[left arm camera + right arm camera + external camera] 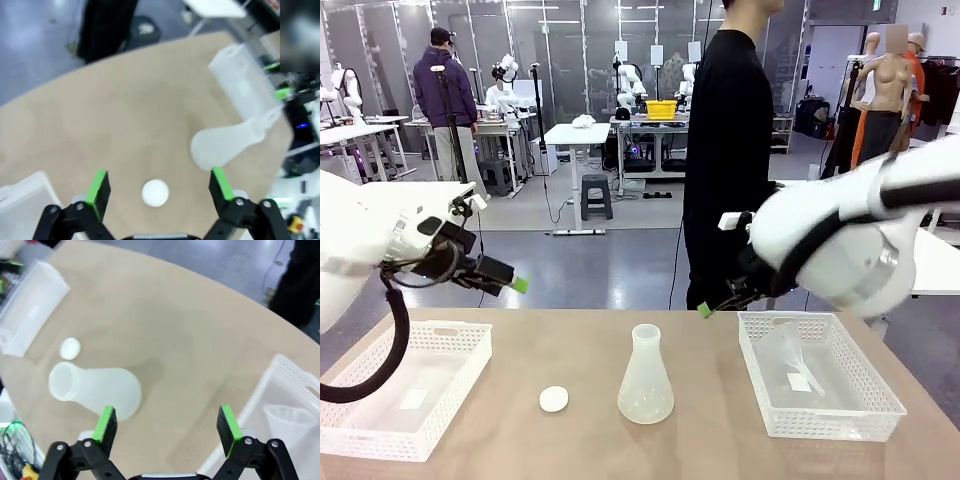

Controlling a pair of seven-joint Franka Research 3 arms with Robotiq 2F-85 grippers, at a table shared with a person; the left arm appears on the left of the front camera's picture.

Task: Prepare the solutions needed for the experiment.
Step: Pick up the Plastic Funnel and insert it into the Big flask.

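hanging released and empty, the left fingers (98, 189) and right fingers (106, 424) flanked the flask (645, 380) at lower centre; a glancing approach could topple it.

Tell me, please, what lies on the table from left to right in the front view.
Left white basket → small white disc → translucent conical flask → right white basket.

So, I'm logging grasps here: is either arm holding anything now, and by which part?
Nothing is held. The left jaws and the right jaws both stand open and empty above the table; the flask stands free on it.
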